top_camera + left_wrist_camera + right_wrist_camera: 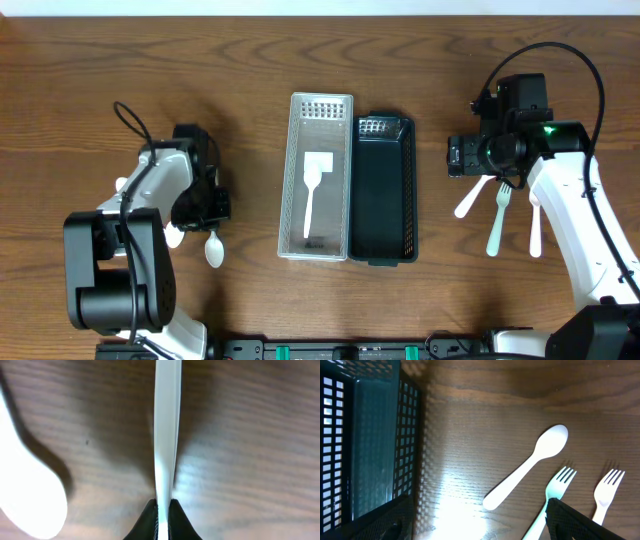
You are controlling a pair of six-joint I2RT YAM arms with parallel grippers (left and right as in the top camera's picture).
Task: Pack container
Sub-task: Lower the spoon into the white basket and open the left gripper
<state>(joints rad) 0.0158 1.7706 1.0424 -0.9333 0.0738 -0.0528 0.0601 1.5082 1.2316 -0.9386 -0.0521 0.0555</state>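
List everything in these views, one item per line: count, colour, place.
clear basket: 1, clear white, table centre.
spatula-like utensil: 1, white, inside the clear basket.
dark basket: 1, dark green-black, just right of the clear basket, nothing in it.
spoons: 3, white; one right of the dark basket, one by the left arm, one in the left fingers.
forks: 2, one mint green, one white, side by side right of that first spoon.
thin handle: 1, white, pinched edge-on; it belongs to the spoon in the left fingers.
table: 1, brown wood.
left fingers: black, shut on the thin handle.
right fingers: black, open, over the table near the dark basket.
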